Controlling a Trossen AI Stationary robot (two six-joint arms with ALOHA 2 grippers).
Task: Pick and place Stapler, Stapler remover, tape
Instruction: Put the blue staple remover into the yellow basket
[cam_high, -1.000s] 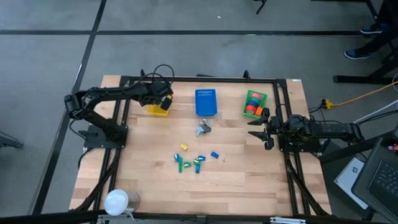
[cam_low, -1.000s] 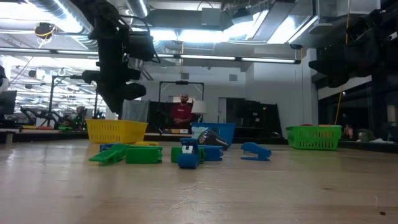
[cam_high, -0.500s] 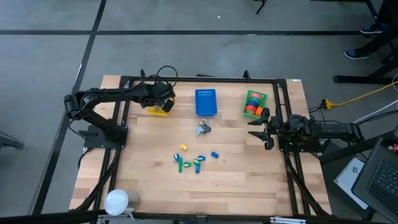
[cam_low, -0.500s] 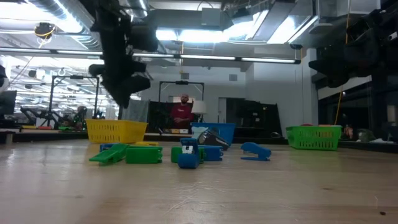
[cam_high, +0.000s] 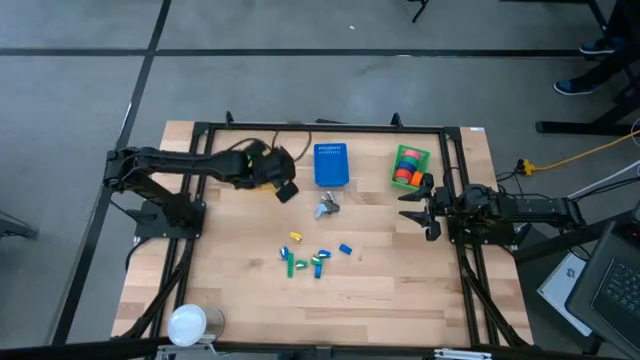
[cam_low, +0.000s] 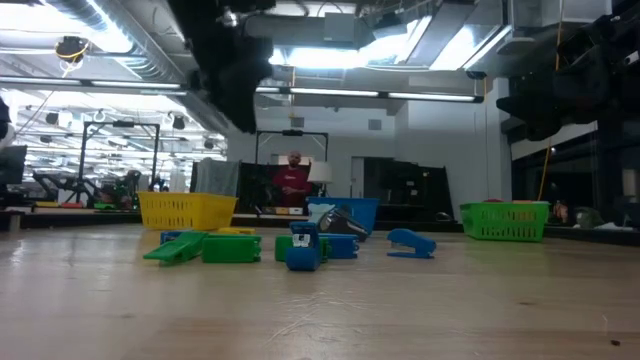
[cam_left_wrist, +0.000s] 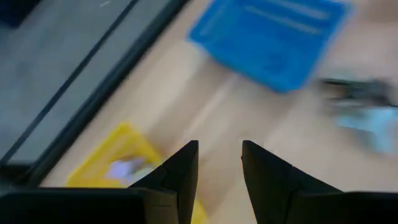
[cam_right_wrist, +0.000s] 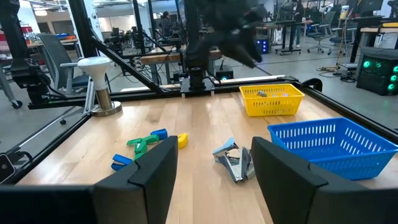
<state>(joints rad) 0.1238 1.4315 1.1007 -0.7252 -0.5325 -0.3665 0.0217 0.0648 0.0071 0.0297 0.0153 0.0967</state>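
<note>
My left gripper (cam_high: 285, 190) (cam_left_wrist: 219, 162) hangs open above bare wood between the yellow basket (cam_high: 259, 177) and the blue basket (cam_high: 331, 165), holding nothing. My right gripper (cam_high: 408, 207) (cam_right_wrist: 214, 168) waits open near the table's right side, beside the green basket (cam_high: 408, 167). The tape rolls (cam_high: 406, 173), orange, red and green, lie in that green basket. The grey stapler remover (cam_high: 327, 207) (cam_right_wrist: 233, 158) lies on the wood in front of the blue basket. Small green and blue staplers (cam_high: 310, 260) (cam_low: 230, 247) lie scattered nearer the table's near edge.
A pale object (cam_left_wrist: 127, 169) lies in the yellow basket. A white round-topped stand (cam_high: 187, 323) sits at the near left corner. A black frame (cam_high: 320, 127) runs around the table. A person (cam_low: 293, 180) stands far behind. Bare wood lies between the staplers and the right gripper.
My left gripper has swung away from above the yellow basket toward the table's right and a little toward the near edge, closer to the stapler remover, with the arm stretching out. The right arm and all objects have stayed in place.
</note>
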